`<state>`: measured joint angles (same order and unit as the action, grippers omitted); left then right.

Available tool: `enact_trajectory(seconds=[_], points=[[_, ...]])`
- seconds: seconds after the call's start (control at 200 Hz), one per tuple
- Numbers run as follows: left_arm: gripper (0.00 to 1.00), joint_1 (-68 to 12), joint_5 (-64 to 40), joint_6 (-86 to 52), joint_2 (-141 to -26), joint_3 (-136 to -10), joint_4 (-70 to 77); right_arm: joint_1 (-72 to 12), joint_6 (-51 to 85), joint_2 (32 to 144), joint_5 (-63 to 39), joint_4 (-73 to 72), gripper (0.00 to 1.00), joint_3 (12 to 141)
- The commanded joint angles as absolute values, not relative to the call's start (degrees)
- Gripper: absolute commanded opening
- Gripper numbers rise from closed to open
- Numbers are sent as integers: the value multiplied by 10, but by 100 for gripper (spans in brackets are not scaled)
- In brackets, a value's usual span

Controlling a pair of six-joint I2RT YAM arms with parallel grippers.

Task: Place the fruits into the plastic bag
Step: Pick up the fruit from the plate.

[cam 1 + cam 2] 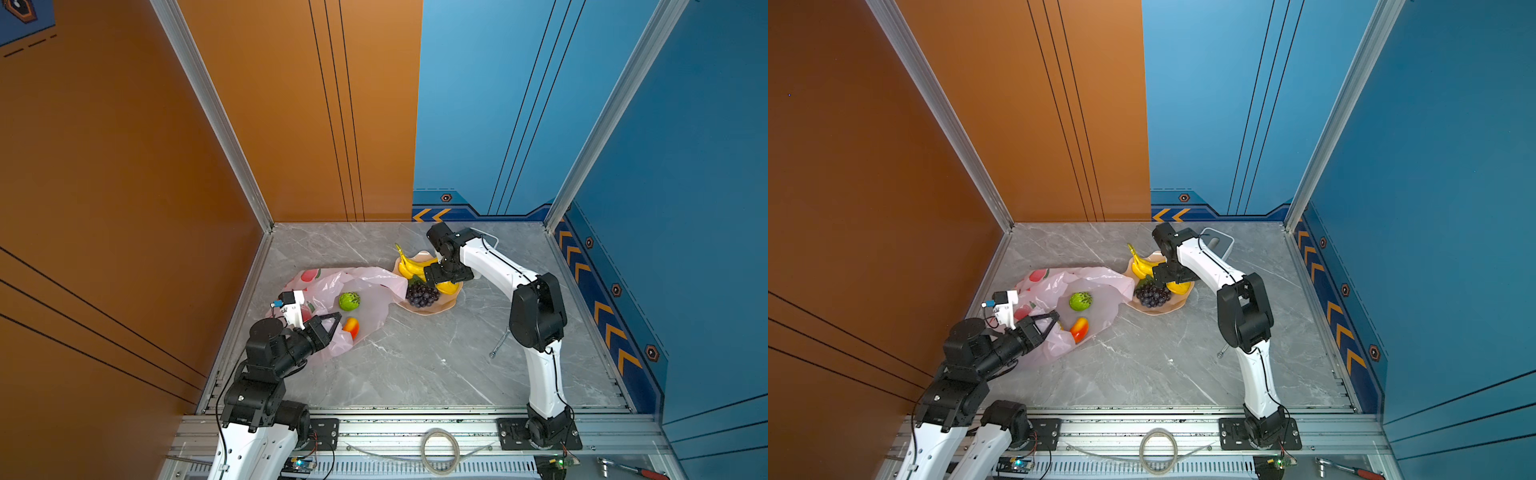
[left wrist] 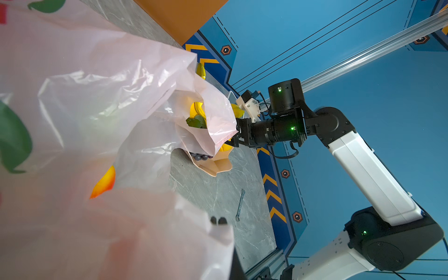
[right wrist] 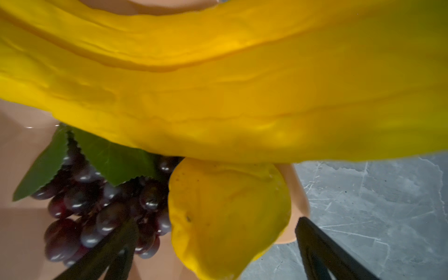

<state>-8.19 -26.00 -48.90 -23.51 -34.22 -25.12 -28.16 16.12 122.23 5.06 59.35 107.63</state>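
The pale-pink plastic bag [image 1: 374, 282] [image 2: 97, 97] lies open on the marble table. A green bumpy fruit [image 1: 349, 301] and a red-yellow mango [image 1: 351, 327] rest inside it. My left gripper [image 1: 337, 317] [image 2: 218, 220] is shut on the bag's near edge. On the beige plate [image 1: 432, 311] lie yellow bananas [image 1: 411, 266] [image 3: 218, 84], a dark purple grape bunch [image 1: 422, 295] [image 3: 97, 206] and a yellow lemon [image 1: 449, 287] [image 3: 225, 218]. My right gripper [image 1: 446, 277] [image 3: 215, 235] hangs open over the plate, one finger on each side of the lemon, with gaps showing.
A metal wrench [image 1: 500, 343] [image 2: 240, 204] lies on the table to the right of the plate. A white-grey box [image 1: 1219, 241] stands behind the right arm near the back wall. Orange and blue walls close off the left, back and right sides.
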Motion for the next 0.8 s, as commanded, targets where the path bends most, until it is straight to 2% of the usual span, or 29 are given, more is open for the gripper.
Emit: enact_trajectory(seconds=[0.0, 0.461, 0.796], points=[[0, -75, -265, -478, -228, -359, -262, -279, 173, 1232, 98, 597, 99, 1096], [0, -74, -265, -476, -224, -359, -267, -290, 175, 1258, 149, 593, 93, 1103], [0, -73, -263, -475, -219, -358, -272, -299, 172, 1253, 156, 593, 78, 1105]])
